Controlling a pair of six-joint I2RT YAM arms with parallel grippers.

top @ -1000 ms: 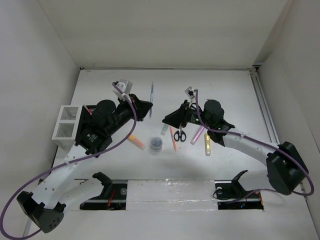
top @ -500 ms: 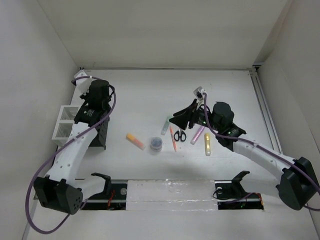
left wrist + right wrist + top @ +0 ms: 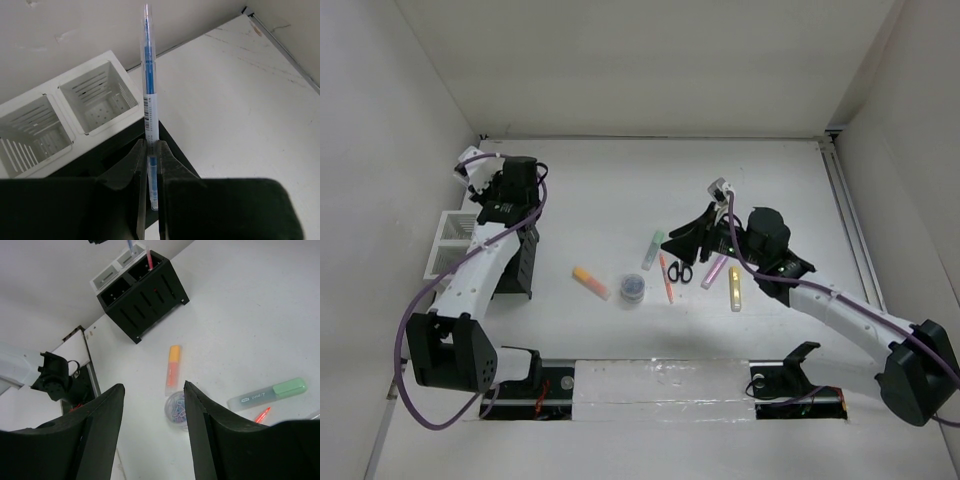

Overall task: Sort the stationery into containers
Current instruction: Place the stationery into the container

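Robot lab bench, bare white walls [image 3: 620,60], white table [image 3: 760,180], left arm [image 3: 470,280], right arm [image 3: 840,305] bolted on

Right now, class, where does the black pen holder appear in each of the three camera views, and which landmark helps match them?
Top external: black pen holder at the left, just right of the white organiser.
Left wrist: a dark rim low in the centre, under the white organiser, behind the blue pen.
Right wrist: top centre, slatted sides facing the camera.
Shared landmark: the white organiser, right beside it in all three.
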